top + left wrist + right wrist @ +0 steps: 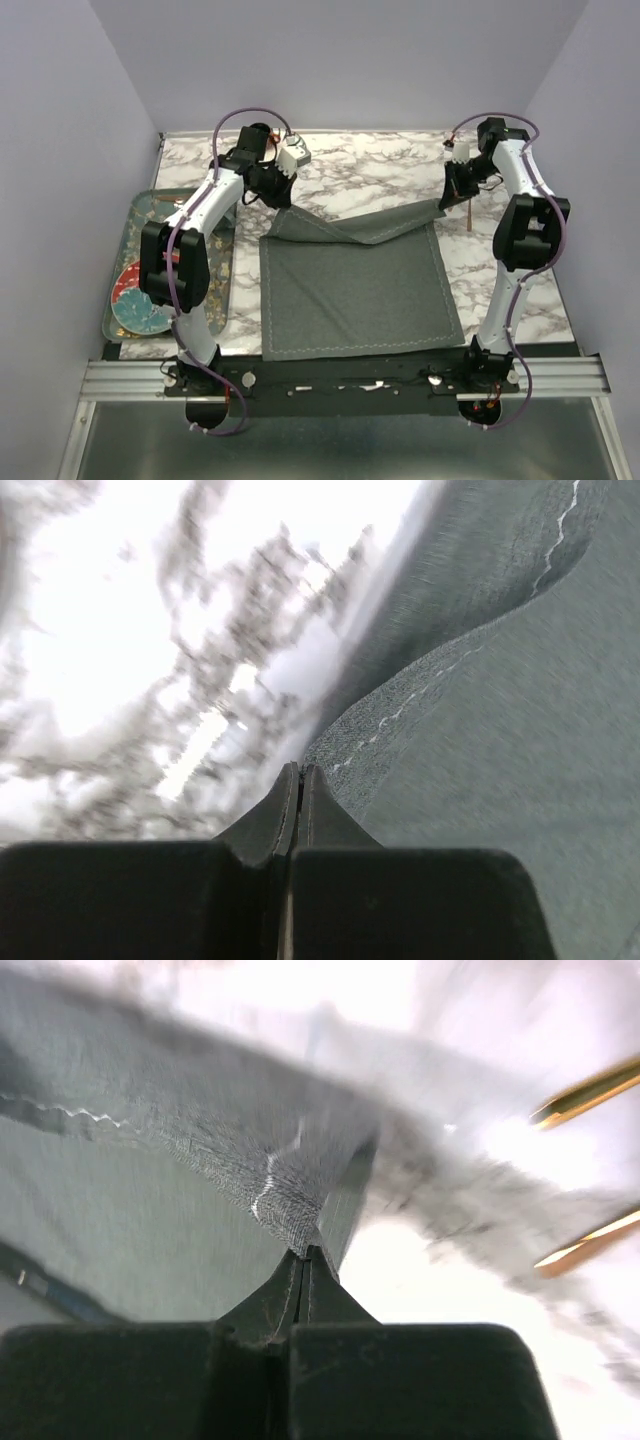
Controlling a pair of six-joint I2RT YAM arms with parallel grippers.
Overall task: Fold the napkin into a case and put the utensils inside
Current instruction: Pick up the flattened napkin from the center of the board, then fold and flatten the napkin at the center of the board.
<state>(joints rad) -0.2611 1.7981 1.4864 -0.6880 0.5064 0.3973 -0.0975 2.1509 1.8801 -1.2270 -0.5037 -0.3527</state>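
- The left gripper (300,778) was pressed together on the far-left corner of the napkin (350,290), at 11 o'clock of the cloth.
- The right gripper (305,1258) pinched the 1 o'clock corner.
- The utensils (588,1093), at 2 o'clock from that gripper, were blurred, with only the handles visible.

right gripper (303,1256) pinched tight on a corner of the napkin (170,1150), pale hem stitching showing; two gold utensils (588,1092), handles only, off right on the blurred marble table (440,1290).
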